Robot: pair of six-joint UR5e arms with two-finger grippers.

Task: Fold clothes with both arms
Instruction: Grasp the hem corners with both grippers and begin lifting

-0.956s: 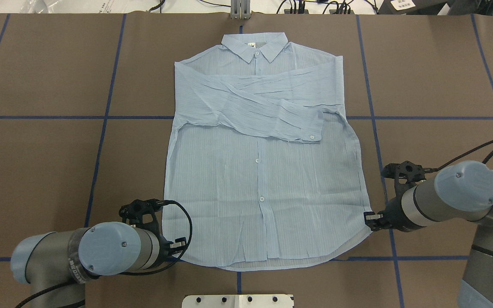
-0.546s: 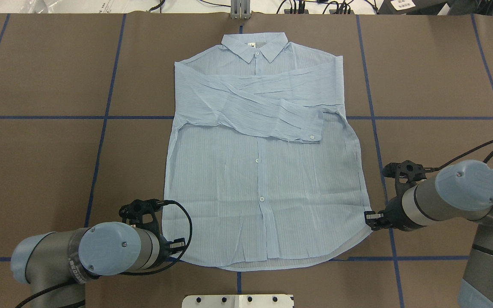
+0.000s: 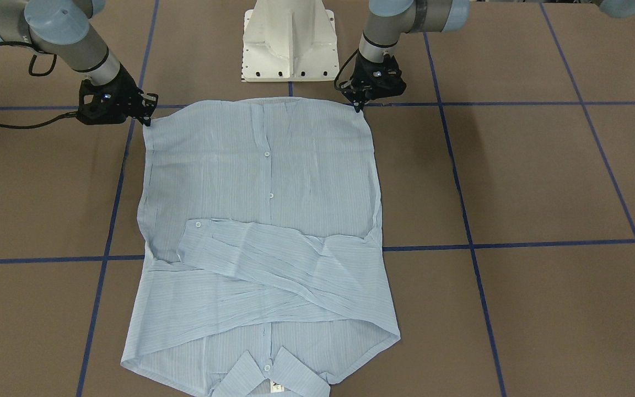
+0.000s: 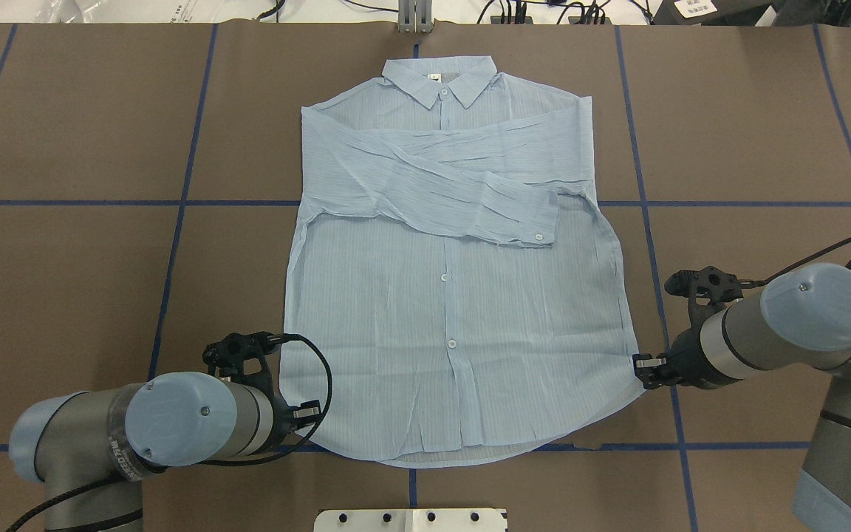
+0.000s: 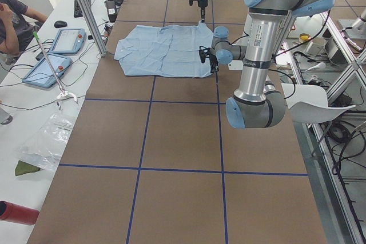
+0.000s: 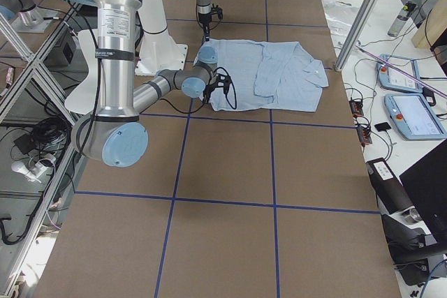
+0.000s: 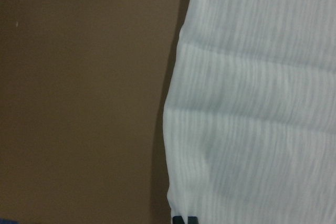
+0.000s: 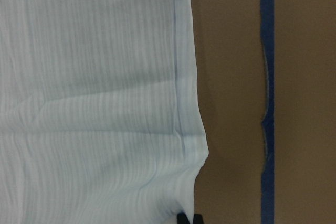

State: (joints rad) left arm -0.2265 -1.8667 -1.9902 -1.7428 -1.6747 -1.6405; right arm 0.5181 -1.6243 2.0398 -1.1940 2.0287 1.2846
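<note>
The pale blue striped shirt lies flat on the brown table, buttons up. Its collar points away from me and both sleeves are folded across the chest. My left gripper is shut on the near left hem corner, which shows on the right of the front-facing view as left gripper. My right gripper is shut on the near right hem corner, also seen as right gripper. Each wrist view shows closed fingertips at the bottom edge, pinching the shirt's edge.
Blue tape lines grid the brown table. The white pedestal base stands just behind the hem. A metal bracket sits at the far edge beyond the collar. A person, tablets and a red bottle are beside the table.
Both grippers have moved a little away from the robot's base, taking the hem corners with them. The right hem corner is drawn up and slightly outward; the shirt above the hem has not moved.
</note>
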